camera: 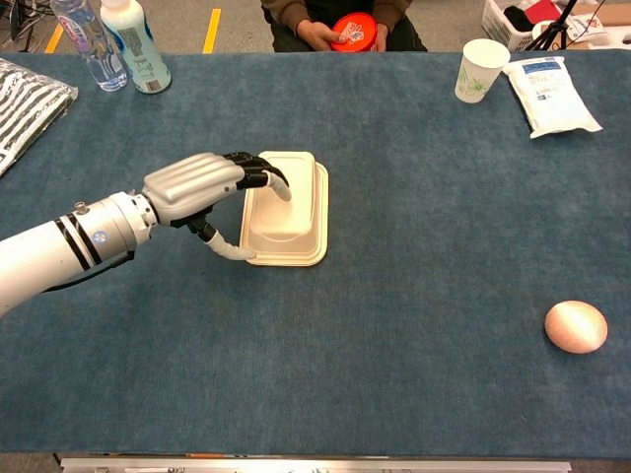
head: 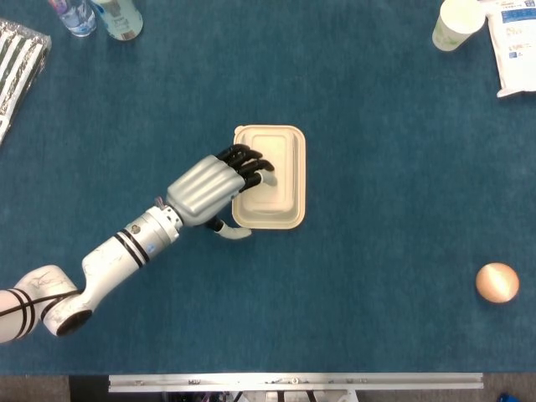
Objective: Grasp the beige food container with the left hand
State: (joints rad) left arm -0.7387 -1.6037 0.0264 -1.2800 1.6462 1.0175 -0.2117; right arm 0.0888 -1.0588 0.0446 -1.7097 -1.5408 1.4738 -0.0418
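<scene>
Head view shows the beige food container [head: 272, 176] lying mid-table on the blue cloth, its long axis running away from the robot. The left hand [head: 211, 188] sits at its left edge — fingers [head: 249, 162] draped over the lid, thumb reaching along the near corner. It looks spread around the container, not clamped yet — contact I cannot tell. No right hand anywhere, so the left is plainly nearer.

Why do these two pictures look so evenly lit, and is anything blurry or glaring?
Head view: soft overhead light, only a faint shadow under the left hand beside the beige food container; everything sharp. Chest view: equally even, no glare on the table; the egg-shaped object casts a small soft shadow.
</scene>
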